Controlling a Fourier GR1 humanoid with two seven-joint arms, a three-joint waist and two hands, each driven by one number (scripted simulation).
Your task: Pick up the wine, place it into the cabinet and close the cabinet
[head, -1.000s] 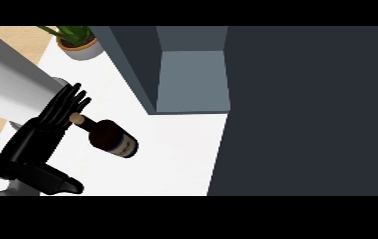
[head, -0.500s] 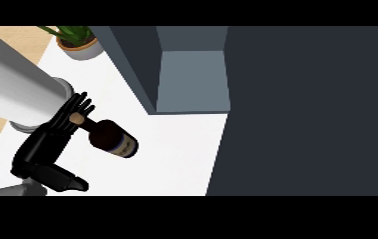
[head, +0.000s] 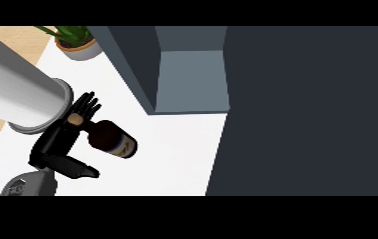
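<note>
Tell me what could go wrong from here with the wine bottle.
The left hand is beside the upright wine bottle, fingers straight near its cork end, not curled round it, so a nudge might tip it over. The cabinet opening looks narrow, so the bottle could catch its edge.
</note>
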